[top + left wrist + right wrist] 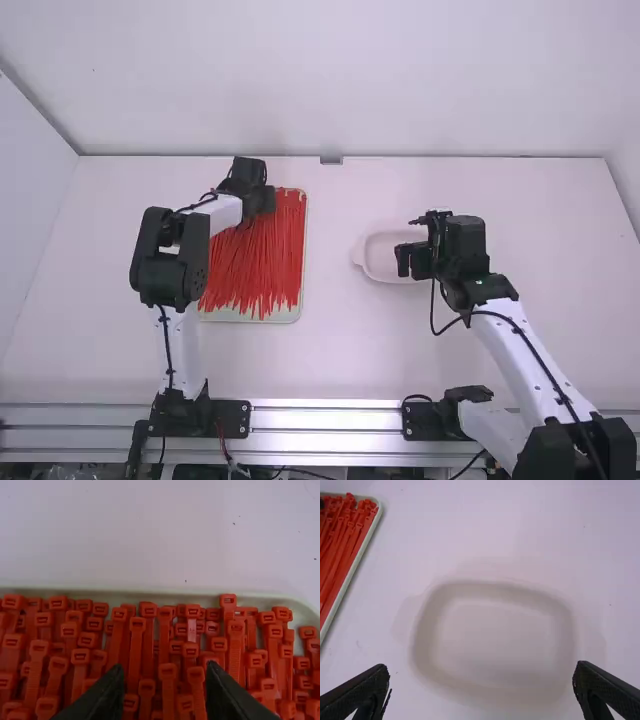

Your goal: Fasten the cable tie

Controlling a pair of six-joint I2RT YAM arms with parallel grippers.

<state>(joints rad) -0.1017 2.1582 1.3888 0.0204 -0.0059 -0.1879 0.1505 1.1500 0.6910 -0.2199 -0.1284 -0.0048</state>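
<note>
A white worktop (330,340) is enclosed by white walls (300,70). One tray (250,318) of red cable ties (265,255) is seen under the open left jaws, one dish (375,260) under the open right jaws.

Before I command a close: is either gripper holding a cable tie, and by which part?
Nothing is held. The left gripper hangs open over the cable ties; the right gripper hangs open above the white dish.

Parted tool (164,666) over red cable ties (136,630)
</note>
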